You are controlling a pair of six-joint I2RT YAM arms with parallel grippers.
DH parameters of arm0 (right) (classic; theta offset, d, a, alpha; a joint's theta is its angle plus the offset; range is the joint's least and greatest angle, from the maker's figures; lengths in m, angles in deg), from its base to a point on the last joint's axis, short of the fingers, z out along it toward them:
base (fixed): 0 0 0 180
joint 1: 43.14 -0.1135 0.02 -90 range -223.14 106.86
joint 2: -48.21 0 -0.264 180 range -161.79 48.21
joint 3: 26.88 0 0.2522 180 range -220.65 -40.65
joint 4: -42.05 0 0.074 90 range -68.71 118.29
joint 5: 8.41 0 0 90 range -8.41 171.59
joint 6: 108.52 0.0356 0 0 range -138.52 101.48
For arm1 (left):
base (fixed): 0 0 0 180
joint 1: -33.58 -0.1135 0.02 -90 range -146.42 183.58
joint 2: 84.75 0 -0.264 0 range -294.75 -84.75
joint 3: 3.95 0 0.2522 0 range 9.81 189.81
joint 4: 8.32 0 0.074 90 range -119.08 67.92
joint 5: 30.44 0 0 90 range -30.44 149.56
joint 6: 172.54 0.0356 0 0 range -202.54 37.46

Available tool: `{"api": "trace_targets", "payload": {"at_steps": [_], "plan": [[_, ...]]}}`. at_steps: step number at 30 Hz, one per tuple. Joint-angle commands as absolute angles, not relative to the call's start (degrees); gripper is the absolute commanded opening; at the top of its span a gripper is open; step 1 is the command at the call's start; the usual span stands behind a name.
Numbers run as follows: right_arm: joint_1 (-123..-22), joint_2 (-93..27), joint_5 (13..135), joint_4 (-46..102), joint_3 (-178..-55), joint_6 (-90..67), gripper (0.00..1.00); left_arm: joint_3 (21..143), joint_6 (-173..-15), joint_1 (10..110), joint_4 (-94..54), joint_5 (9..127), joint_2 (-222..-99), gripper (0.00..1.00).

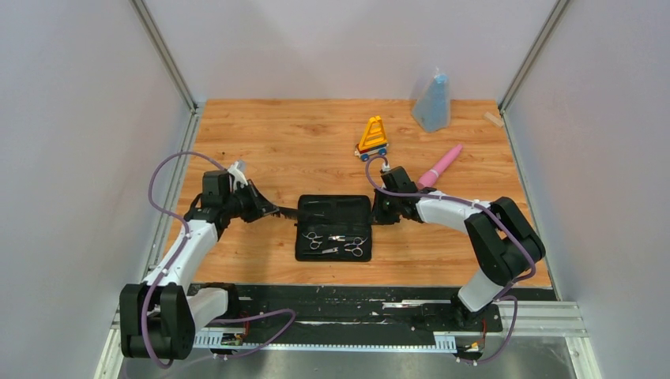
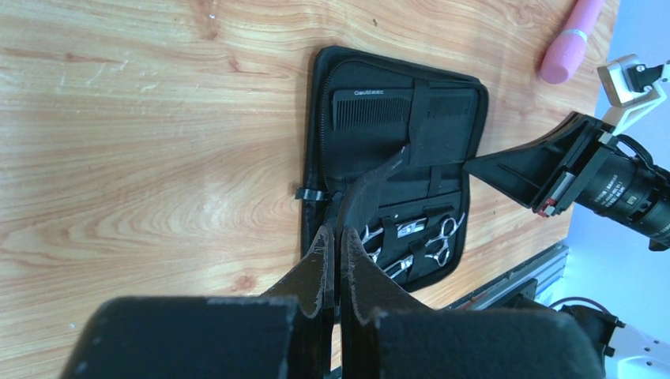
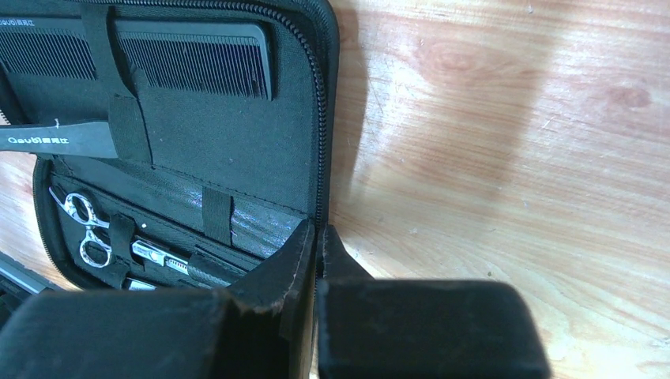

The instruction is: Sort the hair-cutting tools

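Zip case: lying open on counter between tools. Scissors, one comb: sitting strapped inside, ahead of left tool, which is clamping second comb. Right tool: pressing together at case's zip edge. Sorting appearing nearly done; second comb and closing remaining.

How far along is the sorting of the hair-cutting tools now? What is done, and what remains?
Nearly done, it seems: both scissors and one comb sit under straps inside the open black case. In hand: the left claw pinches the other black comb, and the right claw is shut at the case's zipper edge. Left: putting that comb in, then probably closing the case.
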State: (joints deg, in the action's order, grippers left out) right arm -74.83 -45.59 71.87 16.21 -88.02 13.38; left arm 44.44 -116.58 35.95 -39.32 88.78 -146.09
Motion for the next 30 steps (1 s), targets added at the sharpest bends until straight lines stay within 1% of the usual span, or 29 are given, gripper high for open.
{"api": "trace_targets", "payload": {"at_steps": [1, 8, 13, 30], "plan": [[-75.03, -47.71, 72.67, 17.87, -88.71, 12.2, 0.0, 42.67, -116.83, 36.0, -38.07, 88.59, -147.3, 0.0], [-76.28, -48.95, 71.77, 18.18, -89.48, 11.92, 0.0, 42.48, -115.86, 37.27, -37.73, 83.7, -149.45, 0.0], [-76.93, -49.54, 71.31, 18.26, -89.99, 11.63, 0.0, 45.11, -114.87, 42.38, -38.71, 78.64, -152.69, 0.0], [-77.69, -49.59, 68.92, 19.3, -90.3, 11.49, 0.0, 50.13, -121.69, 53.13, -28.07, 76.37, -166.68, 0.0]]}}
